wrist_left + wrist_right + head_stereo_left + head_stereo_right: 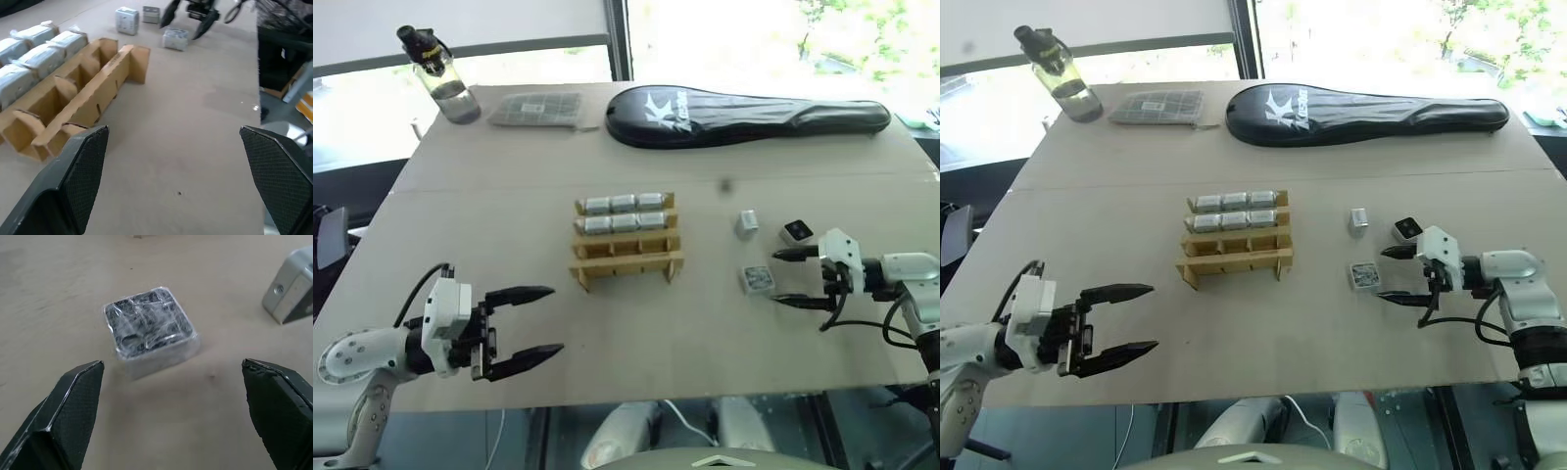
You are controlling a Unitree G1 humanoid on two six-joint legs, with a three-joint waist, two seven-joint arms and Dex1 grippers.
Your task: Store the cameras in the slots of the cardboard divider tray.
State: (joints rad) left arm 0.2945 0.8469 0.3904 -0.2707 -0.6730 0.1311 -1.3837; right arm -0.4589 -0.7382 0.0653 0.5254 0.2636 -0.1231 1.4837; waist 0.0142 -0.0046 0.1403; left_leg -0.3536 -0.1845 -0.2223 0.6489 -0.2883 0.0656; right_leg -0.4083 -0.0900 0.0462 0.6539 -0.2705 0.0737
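The cardboard divider tray (626, 257) stands mid-table, its two back rows filled with several silver-grey cameras (623, 204) and its front row bare. Three loose cameras lie to its right: one plastic-wrapped, dark face up (757, 279), and two behind it (747, 223) (796, 232). My right gripper (775, 277) is open just right of the wrapped camera (149, 330), fingers pointing at it and apart from it. My left gripper (557, 319) is open near the front left edge, pointing across the table toward the tray (73, 98), with nothing between its fingers.
A long black racket case (744, 116) lies along the back. A flat grey mesh pouch (536, 108) and a water bottle (445, 78) sit at the back left. The table's front edge runs just under both arms.
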